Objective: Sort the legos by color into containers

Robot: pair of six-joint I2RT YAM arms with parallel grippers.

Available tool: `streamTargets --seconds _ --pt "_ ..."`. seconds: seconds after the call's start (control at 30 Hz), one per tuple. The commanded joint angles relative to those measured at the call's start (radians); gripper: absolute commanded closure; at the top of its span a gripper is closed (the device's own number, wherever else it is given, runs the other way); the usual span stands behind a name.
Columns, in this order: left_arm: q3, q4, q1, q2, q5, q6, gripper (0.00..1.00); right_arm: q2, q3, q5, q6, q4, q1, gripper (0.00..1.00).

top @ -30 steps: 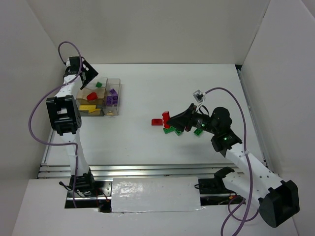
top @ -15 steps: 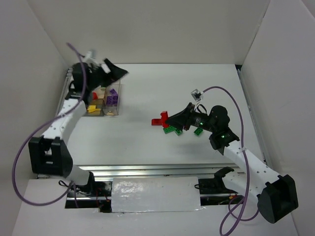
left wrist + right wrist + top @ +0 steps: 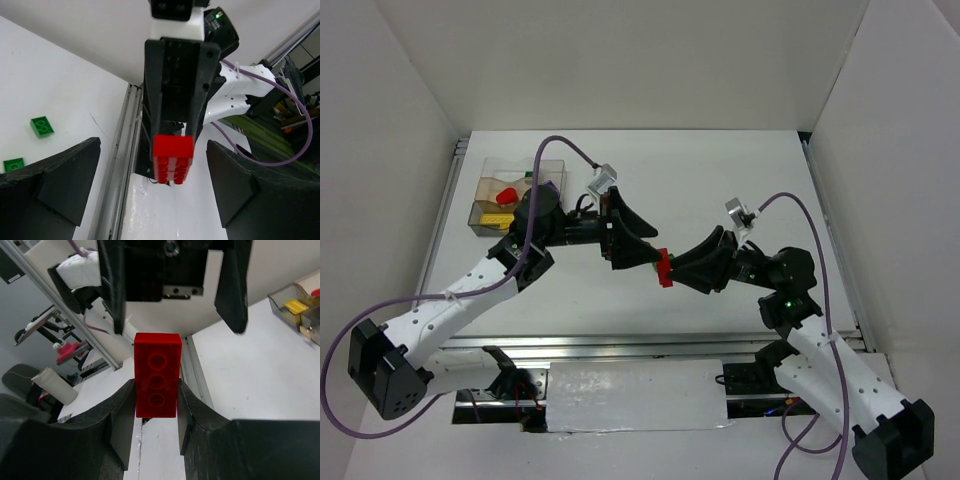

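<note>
Centrally, the white table (image 3: 720, 180) carries everything, with both arms reaching inward so that they meet near its middle. The left arm (image 3: 450, 305) stretches from the near left corner towards the right, and the right arm (image 3: 820, 350) bends in from the near right. At the far left stands the clear compartment box (image 3: 480, 200), holding a red piece (image 3: 507, 195), a yellow piece (image 3: 495, 217) and a small green one (image 3: 528, 175) in separate sections.

The left gripper (image 3: 642, 256) faces the right gripper (image 3: 680, 266) tip to tip above the table. Its jaws are spread wide, one finger (image 3: 65, 175) on each side of the brick without touching it. The right gripper is clamped on a red lego brick (image 3: 172, 159), its fingers (image 3: 120, 420) pressing the two long sides, with the studded end sticking out towards the left gripper. Two green lego bricks, a larger one (image 3: 42, 126) and a smaller one (image 3: 13, 164), lie flat on the table, apart from each other.
</note>
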State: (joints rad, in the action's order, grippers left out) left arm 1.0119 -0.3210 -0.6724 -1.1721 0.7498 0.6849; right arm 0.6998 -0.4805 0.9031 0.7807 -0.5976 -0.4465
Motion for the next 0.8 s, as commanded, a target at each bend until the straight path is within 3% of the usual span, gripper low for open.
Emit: streamTargets --seconds 0.0,0.17,0.27,0.4,0.43,0.47,0.5,0.53,0.57,0.6,0.63,0.67,0.73,0.77 --pt "-0.003 -0.064 -0.051 0.012 0.014 -0.007 0.01 -0.054 -0.015 0.002 0.005 -0.024 -0.011 1.00" --pt "0.007 -0.050 -0.099 0.003 -0.015 -0.004 0.03 -0.062 -0.027 -0.009 0.008 -0.004 -0.027 1.00" --pt "0.014 -0.055 -0.121 0.002 -0.013 -0.002 0.10 -0.059 -0.032 -0.039 -0.011 0.022 -0.031 1.00" --pt "0.030 -0.027 -0.142 -0.004 -0.026 -0.019 0.49 -0.068 -0.046 -0.099 -0.049 0.081 -0.031 1.00" --pt "0.033 -0.015 -0.142 -0.006 -0.032 -0.024 0.80 -0.071 -0.046 -0.115 -0.052 0.085 -0.031 1.00" --pt "0.045 0.014 -0.142 -0.014 -0.046 -0.036 0.92 -0.069 -0.049 -0.119 -0.057 0.088 -0.031 1.00" --pt "0.053 0.037 -0.142 -0.015 -0.059 -0.045 1.00 -0.068 -0.049 -0.122 -0.060 0.090 -0.032 1.00" --pt "0.060 0.060 -0.142 -0.017 -0.075 -0.054 1.00 -0.066 -0.050 -0.125 -0.063 0.093 -0.031 1.00" --pt "0.066 0.080 -0.142 -0.017 -0.090 -0.068 1.00 -0.063 -0.050 -0.125 -0.066 0.096 -0.032 0.92" --pt "0.085 0.136 -0.141 -0.012 -0.152 -0.080 1.00 -0.060 -0.050 -0.133 -0.075 0.113 -0.031 0.45" --pt "0.102 0.181 -0.139 -0.008 -0.209 -0.099 1.00 -0.062 -0.047 -0.154 -0.081 0.134 -0.031 0.06" --pt "0.146 0.239 -0.118 0.003 -0.287 -0.126 1.00 -0.063 -0.049 -0.229 -0.109 0.209 -0.031 0.00" --pt "0.204 0.478 -0.051 0.003 -0.591 -0.128 1.00 -0.083 -0.053 -0.361 -0.136 0.319 -0.031 0.00" --pt "0.256 0.561 0.068 -0.015 -0.698 -0.080 1.00 -0.088 -0.056 -0.435 -0.142 0.373 -0.031 0.00"
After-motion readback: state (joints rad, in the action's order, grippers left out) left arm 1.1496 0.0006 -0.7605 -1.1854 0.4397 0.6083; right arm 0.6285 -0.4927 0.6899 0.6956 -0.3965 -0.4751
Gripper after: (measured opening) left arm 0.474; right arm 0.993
